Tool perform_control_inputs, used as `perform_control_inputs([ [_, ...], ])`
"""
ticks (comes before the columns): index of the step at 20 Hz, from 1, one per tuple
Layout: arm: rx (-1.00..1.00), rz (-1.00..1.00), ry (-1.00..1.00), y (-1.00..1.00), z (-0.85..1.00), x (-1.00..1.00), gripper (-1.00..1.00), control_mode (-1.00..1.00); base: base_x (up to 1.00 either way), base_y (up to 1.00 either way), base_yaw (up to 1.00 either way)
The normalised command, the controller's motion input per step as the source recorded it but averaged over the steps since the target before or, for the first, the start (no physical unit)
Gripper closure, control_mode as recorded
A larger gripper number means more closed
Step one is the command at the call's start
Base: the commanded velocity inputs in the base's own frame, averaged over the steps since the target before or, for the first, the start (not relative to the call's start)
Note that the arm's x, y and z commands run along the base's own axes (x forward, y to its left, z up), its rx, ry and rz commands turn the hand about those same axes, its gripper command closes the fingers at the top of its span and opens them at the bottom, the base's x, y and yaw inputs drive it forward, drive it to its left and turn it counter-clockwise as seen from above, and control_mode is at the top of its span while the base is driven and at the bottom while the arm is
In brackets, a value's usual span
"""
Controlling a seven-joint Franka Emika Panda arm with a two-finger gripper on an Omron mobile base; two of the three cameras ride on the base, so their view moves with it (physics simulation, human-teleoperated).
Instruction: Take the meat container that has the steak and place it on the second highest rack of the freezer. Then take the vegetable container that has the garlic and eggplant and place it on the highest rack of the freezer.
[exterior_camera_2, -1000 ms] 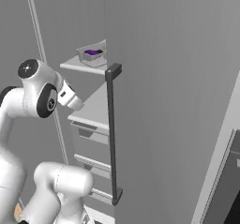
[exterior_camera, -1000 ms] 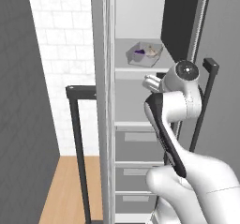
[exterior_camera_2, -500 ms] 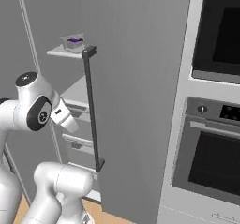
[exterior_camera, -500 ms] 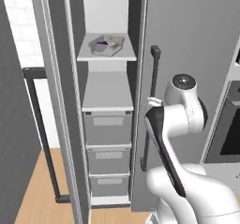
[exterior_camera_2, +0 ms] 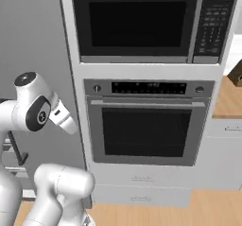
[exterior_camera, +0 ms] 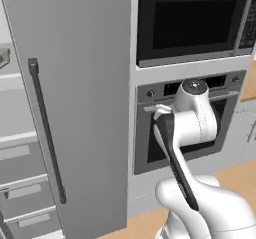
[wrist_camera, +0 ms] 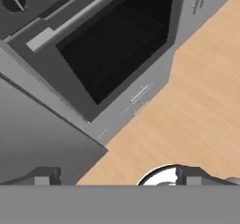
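Facing the black-fronted oven (exterior_camera_2: 146, 133) w/ arm tucked up, prob because base is between stops. Gripper (wrist_camera: 115, 176) spread wide over wood floor (wrist_camera: 187, 101), holding nothing. Freezer (exterior_camera: 75, 98) sits left, door w/ bar handle (exterior_camera: 46, 130) open; shelf edges & drawers (exterior_camera: 22, 190) peek at far left. No readable writing; oven clock too blurry

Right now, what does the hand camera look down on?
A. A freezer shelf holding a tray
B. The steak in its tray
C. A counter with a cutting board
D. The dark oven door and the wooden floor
D: the hand view shows the oven door with its dark window, and the light wooden floor beside it.
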Motion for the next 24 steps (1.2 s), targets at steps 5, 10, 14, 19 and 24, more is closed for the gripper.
perform_control_inputs([
  [5, 0.0, 0.0, 0.0, 0.0, 0.0, 0.0, -1.0, 1.0, -0.04, -1.0, -0.34],
  [10, 0.0, 0.0, 0.0, 0.0, 0.0, 0.0, -1.0, 1.0, -0.02, -1.0, -0.26],
  [14, 0.0, 0.0, 0.0, 0.0, 0.0, 0.0, -1.0, 1.0, 0.18, -1.0, -0.04],
  [19, 0.0, 0.0, 0.0, 0.0, 0.0, 0.0, -1.0, 1.0, 0.2, -1.0, 0.17],
  [24, 0.0, 0.0, 0.0, 0.0, 0.0, 0.0, -1.0, 1.0, 0.61, -1.0, -0.15],
])
